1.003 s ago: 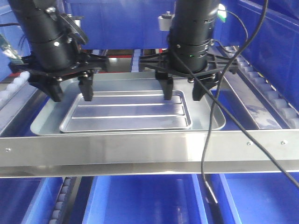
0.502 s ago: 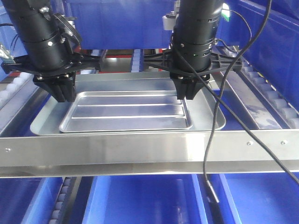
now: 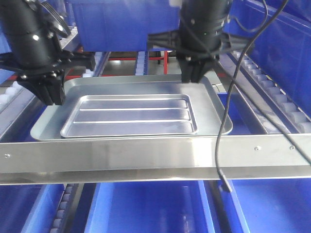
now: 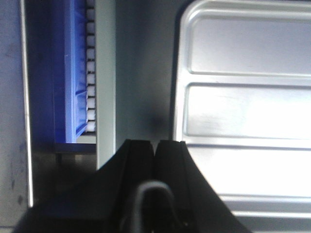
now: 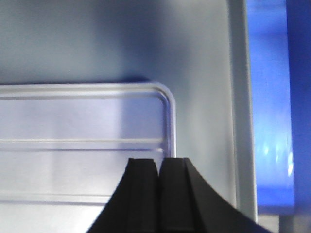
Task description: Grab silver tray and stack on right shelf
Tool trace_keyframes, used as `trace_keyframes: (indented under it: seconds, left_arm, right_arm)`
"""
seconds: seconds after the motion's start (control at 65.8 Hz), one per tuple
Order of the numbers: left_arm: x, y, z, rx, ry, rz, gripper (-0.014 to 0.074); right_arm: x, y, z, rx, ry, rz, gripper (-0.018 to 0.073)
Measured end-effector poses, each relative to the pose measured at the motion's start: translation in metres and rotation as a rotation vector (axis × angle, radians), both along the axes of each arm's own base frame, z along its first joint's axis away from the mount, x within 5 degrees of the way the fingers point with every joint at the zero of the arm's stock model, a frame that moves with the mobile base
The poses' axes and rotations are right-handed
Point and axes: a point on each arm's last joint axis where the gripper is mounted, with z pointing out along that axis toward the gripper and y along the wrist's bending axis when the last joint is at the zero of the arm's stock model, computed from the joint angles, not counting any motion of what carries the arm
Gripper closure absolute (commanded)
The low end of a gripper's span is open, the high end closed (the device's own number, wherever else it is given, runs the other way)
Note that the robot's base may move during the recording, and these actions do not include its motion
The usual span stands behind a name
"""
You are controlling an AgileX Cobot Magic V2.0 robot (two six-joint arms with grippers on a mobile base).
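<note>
Over on the left, the left tool (image 3: 48,92) hangs just above the left end of the stack, its fingers pressed flat together with nothing between them — the left wrist view shows the two black pads meeting edge to edge over the near rim of the silver tray (image 3: 130,115), not touching it. Judging by that, the tool is clear of the load rather than carrying it. Moving to the middle, the silver tray lies flat and nested inside the larger smooth tray (image 3: 216,104), floor up, resting on the right shelf (image 3: 155,153) just behind its flat steel front bar; that looks like a placed tray, sitting square so the bigger rim boxes it in. Its long axis runs left to right, parallel to the front bar, and the two raised ribs run the same way along its floor, short ends facing the roller rails on either side. On to the right, the right tool (image 3: 195,73) sits above the far right corner, fingers also shut tight and empty, with the tray's rounded corner showing just ahead of them in the right wrist view.
</note>
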Motion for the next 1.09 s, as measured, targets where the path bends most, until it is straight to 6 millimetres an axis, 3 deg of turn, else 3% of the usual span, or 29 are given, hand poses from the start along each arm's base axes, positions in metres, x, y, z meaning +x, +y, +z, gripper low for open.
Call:
trace_keyframes:
  seconds: [0.243,0.486,0.654,0.912,1.094]
  left_arm:
    - [-0.041,0.016,0.016,-0.087,-0.144,-0.035,0.0685]
    - [-0.095,0.036,0.019,-0.206,-0.348,-0.091,0.0685]
    - [-0.135,0.05,0.022,-0.264,-0.53,-0.171,0.0685]
    - [-0.199,0.074,0.022,-0.31,-0.764,-0.274,0.0685]
    - [-0.233,0.09,0.029,-0.35,-0.912,-0.278,0.0686]
  right_arm:
    - [-0.023,0.023,0.028,-0.043,-0.131,0.235,0.0508]
    - [-0.076,0.025,0.037,0.034,-0.269,0.406,0.0508]
    - [-0.124,-0.003,0.039,0.094,-0.375,0.476,0.0508]
    - [-0.208,-0.064,0.039,0.115,-0.536,0.541,0.0508]
    - [-0.251,-0.102,0.032,0.11,-0.584,0.5,0.051]
